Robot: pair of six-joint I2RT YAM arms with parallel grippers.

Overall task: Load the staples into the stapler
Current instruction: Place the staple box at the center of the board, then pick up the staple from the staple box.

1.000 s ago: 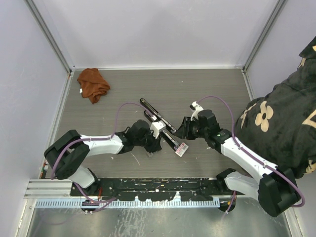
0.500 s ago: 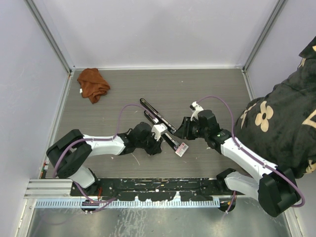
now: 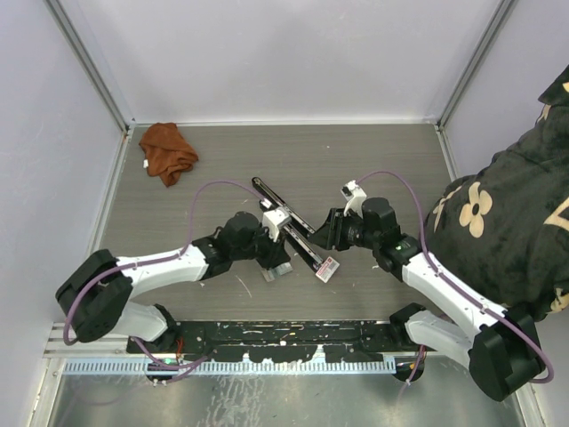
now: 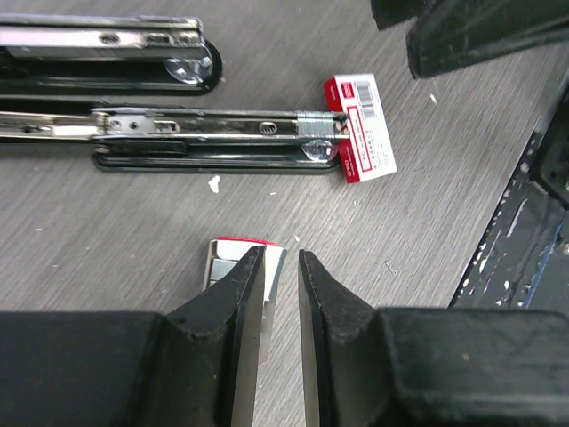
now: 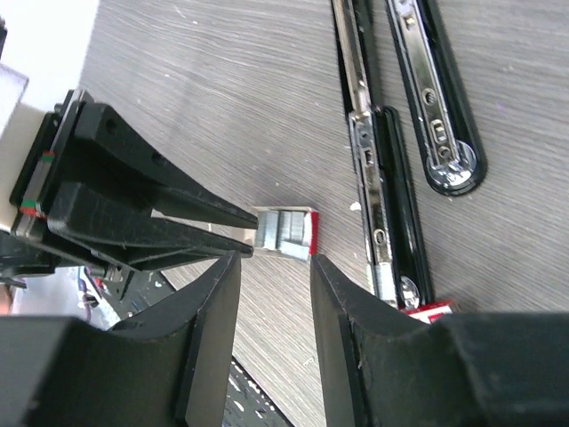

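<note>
Farther out stretched the left arm (image 3: 169, 260), its left jaws nearly closed above the staples (image 4: 227, 258) on the worktop (image 3: 373, 169), just beside the open stapler (image 4: 204, 133); any grip couldn't be told. Right jaws hung released, empty.

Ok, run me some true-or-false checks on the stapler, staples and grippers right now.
1. The long black-and-chrome stapler lies opened out flat. True.
2. The small red-and-white staple box lies well clear of the stapler. False: it rests against the stapler's end.
3. The left gripper has its fingertips raised above the tiny grey tray of silvery staples. True.
4. The right gripper grips that tray. False: its jaws stand open and empty.
5. The rust-orange cloth lies beside the stapler. False: it is in the far left corner.
</note>
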